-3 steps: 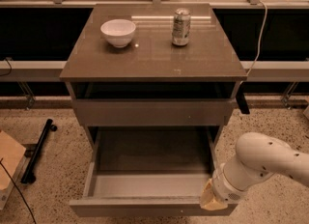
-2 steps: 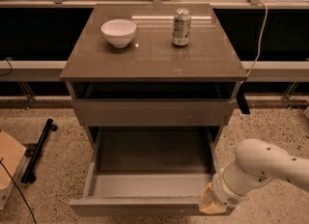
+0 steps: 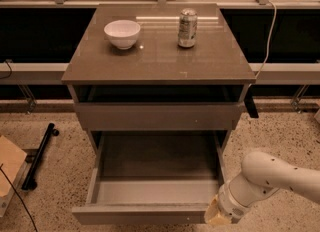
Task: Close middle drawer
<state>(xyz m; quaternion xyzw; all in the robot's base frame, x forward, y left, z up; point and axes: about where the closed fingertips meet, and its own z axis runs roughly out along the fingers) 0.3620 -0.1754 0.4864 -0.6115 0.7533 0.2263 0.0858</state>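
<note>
The middle drawer (image 3: 145, 192) is pulled far out of the grey-brown cabinet (image 3: 160, 63). Its flat front panel lies near the bottom edge of the camera view, and its lighter grey floor is bare. My gripper (image 3: 218, 217) is at the right end of that front panel, at the drawer's front right corner. The thick white arm (image 3: 270, 176) reaches in from the right behind it. The gripper's tip is pressed close to the panel, just above the bottom of the view.
Above the open drawer is a grey drawer with a taller front panel (image 3: 157, 116). A white bowl (image 3: 122, 33) and a drink can (image 3: 187, 27) stand on the cabinet top. A black bar (image 3: 40, 153) and cardboard (image 3: 7, 166) lie on the floor at left.
My arm has sunk slightly down and left beside the drawer's front right corner. The drawer stands about as far out as before.
</note>
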